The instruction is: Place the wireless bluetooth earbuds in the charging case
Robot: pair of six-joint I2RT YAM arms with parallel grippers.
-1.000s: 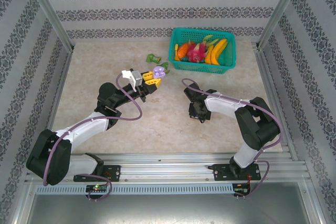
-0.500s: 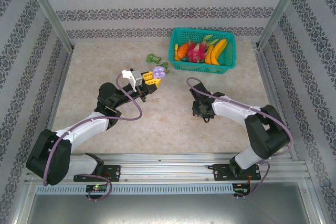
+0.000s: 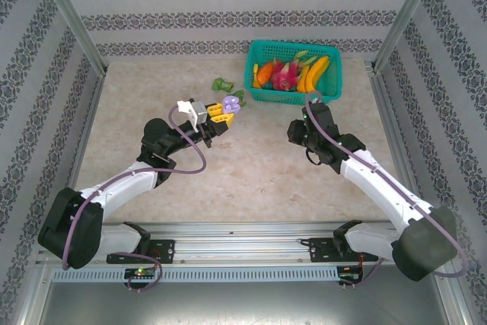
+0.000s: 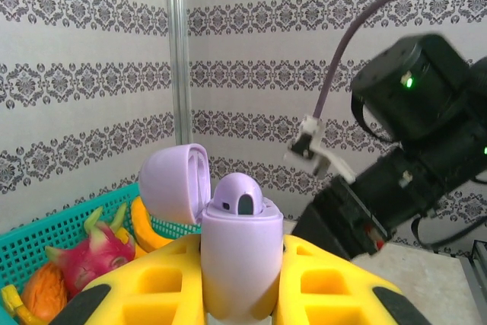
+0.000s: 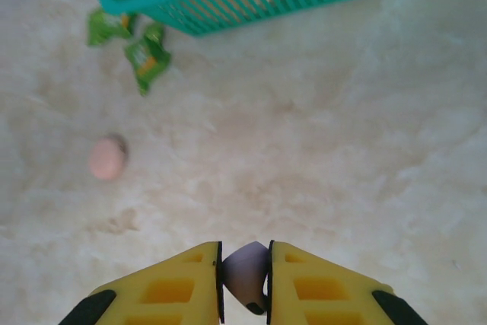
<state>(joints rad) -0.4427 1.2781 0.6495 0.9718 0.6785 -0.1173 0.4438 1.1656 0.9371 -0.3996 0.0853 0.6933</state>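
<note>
Each gripper squeezes something purple.
At the bottom of the right wrist view, the right gripper (image 5: 245,285) pinches a tiny purple earbud (image 5: 245,262) between its yellow fingers. A pink piece (image 5: 106,158) lies on the table (image 5: 342,150) at the left, with green wrappers (image 5: 146,57) above it. The left wrist view shows the left gripper (image 4: 240,298) hugging the purple case (image 4: 237,241), lid open. The top view shows it near the basket (image 3: 293,98).
</note>
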